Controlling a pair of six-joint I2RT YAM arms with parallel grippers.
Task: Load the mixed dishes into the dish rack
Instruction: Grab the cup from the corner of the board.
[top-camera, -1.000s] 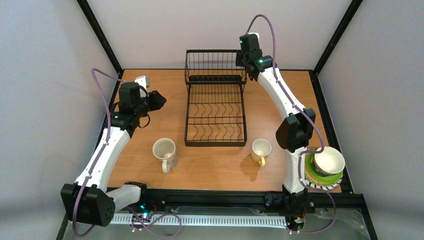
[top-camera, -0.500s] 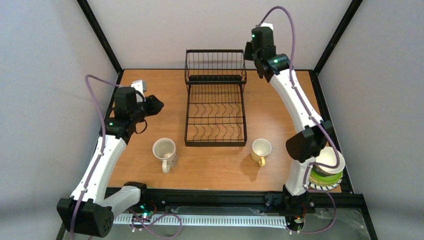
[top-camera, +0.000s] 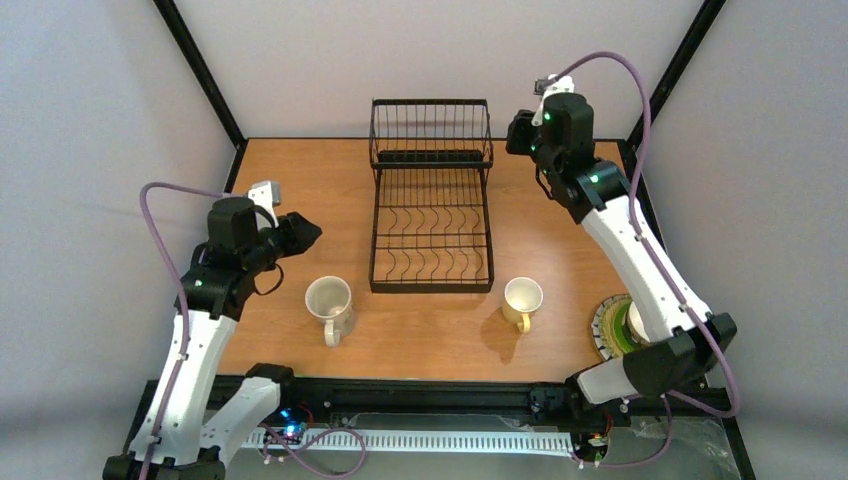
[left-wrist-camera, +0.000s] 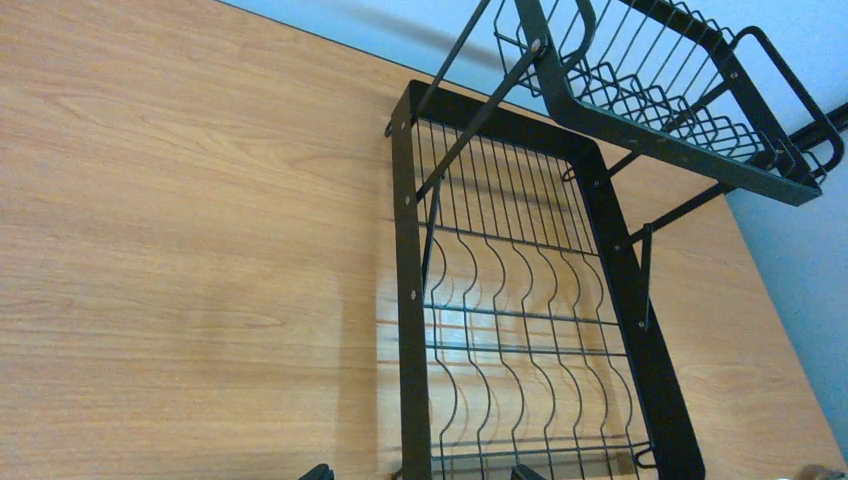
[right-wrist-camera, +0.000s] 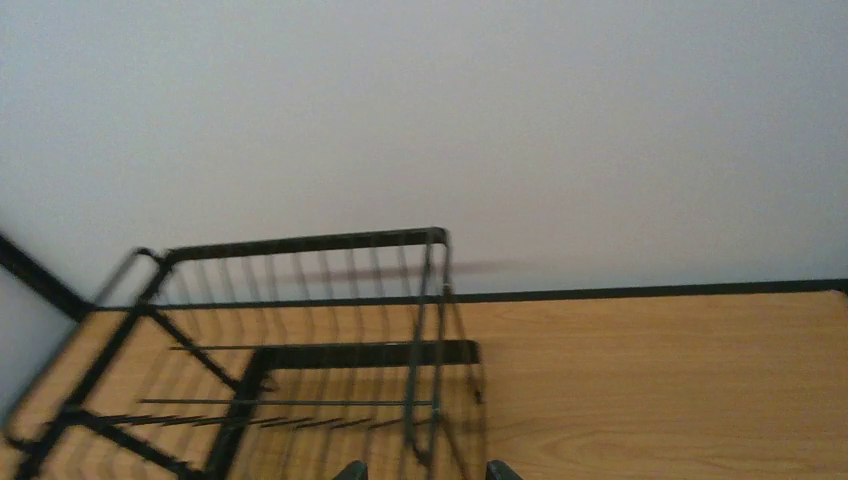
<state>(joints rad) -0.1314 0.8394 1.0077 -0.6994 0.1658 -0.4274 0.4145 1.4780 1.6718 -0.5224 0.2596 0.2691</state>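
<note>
Jaws of the left gripper (top-camera: 303, 232) were spread wide, and in the left wrist view its fingertips (left-wrist-camera: 320, 472) showed at the bottom edge, well apart, with nothing between them. The right gripper (top-camera: 516, 134) also had its two tips (right-wrist-camera: 352, 470) apart and empty in its own wrist view. That picture was a little blurred, so I could not tell how wide the gap was.

The dish rack (top-camera: 431, 215) stood in the middle of the table (top-camera: 300, 180), with its taller basket section at the far end. No dish was in the curved slots or in the basket. The white mug (top-camera: 328, 300) stood upright near the front left corner of the rack. The cream-yellow mug (top-camera: 522, 297) stood upright near the front right corner. A stack of dishes (top-camera: 612, 330) with a lime-green plate in it lay at the right near edge, mostly hidden behind the right arm.

I judged that loading was only at its beginning and that neither arm was carrying anything. The left gripper hung above the table, left of the rack and not far from the white mug. The right gripper was high beside the basket, well apart from every dish.

The next move called for one arm to come down on a dish. For the left arm, this probably meant lowering over the white mug and closing on its rim or handle.
</note>
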